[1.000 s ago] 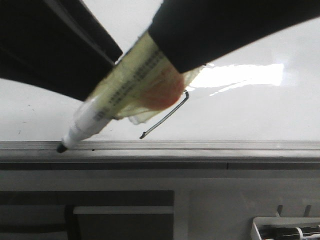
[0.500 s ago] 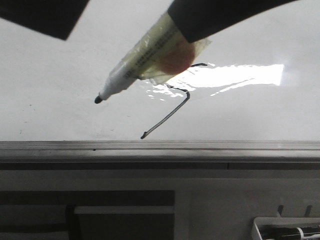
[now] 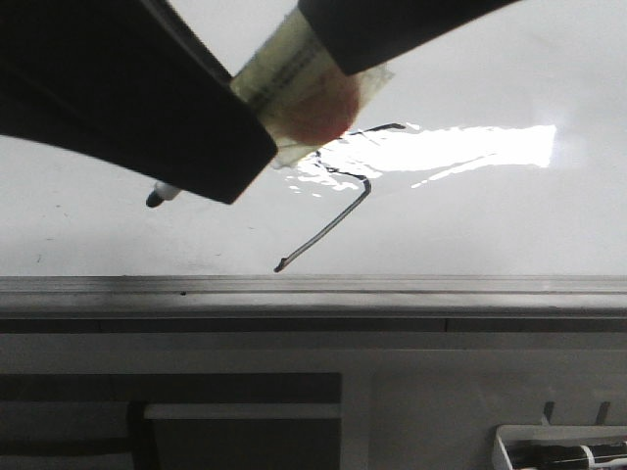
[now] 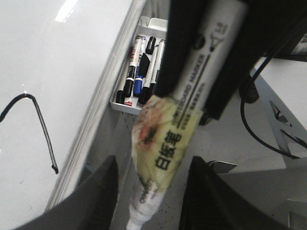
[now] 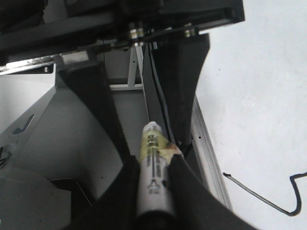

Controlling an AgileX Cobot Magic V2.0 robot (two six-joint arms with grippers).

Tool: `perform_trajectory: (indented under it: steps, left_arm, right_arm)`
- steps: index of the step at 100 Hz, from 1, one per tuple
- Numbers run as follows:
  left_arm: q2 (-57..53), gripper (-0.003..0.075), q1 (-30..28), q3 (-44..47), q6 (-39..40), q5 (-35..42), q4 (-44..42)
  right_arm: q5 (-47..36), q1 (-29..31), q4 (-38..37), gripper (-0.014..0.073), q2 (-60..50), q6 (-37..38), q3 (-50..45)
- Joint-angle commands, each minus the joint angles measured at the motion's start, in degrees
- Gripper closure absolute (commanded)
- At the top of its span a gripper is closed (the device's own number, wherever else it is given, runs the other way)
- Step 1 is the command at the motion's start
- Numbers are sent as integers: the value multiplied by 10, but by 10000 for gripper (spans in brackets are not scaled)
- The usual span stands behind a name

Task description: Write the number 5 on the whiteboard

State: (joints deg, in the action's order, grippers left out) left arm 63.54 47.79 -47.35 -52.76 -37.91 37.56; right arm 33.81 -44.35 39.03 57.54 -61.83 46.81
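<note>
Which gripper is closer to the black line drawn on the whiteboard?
The right gripper. In the front view it holds the marker right by the top end of the line. The left gripper sits farther left, around the marker's tip end.

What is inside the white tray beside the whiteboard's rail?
Several capped markers, black, blue and red, lie in the white plastic tray. The yellow-taped white marker in front covers part of it.

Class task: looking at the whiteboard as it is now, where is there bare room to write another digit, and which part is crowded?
Bare: the whiteboard right of the number 5, between the glare and the edge rail. Crowded: the upper left, where both arms and the marker hang over the board.
</note>
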Motion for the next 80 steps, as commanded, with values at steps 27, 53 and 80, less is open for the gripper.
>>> perform_trajectory:
  steps: [27, 53, 80]
  left_arm:
    - [-8, 741, 4, -18, 5, 28, 23]
    - [-8, 741, 4, -18, 5, 28, 22]
    - [-8, 741, 0, -17, 49, 36, 19]
  right_arm:
    - [-28, 0, 18, 635, -5, 0, 22]
    - [-30, 0, 23, 573, -5, 0, 22]
    - [-96, 0, 23, 76, -30, 0, 22]
